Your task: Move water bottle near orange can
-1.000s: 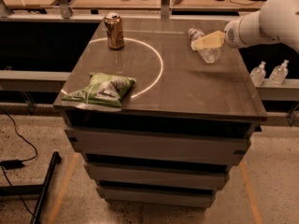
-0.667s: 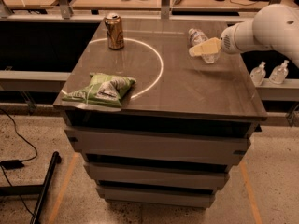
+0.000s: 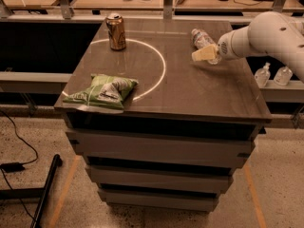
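Gripper (image 3: 205, 54) has dropped lower and edged left over the last second; it now sits at the near end of the water bottle (image 3: 200, 36), overlapping it in the camera view. Whether the gripper is spread or closed: cannot tell. The bottle has not shifted and lies at the far right of the table (image 3: 190, 94). Orange can (image 3: 116, 31) stands upright at far left on the white circle (image 3: 161, 65), well apart from the bottle. Green snack bag (image 3: 102, 90) lies front left. Judgement: approach is ending, grasp not yet confirmed, and the carry across to the can remains.
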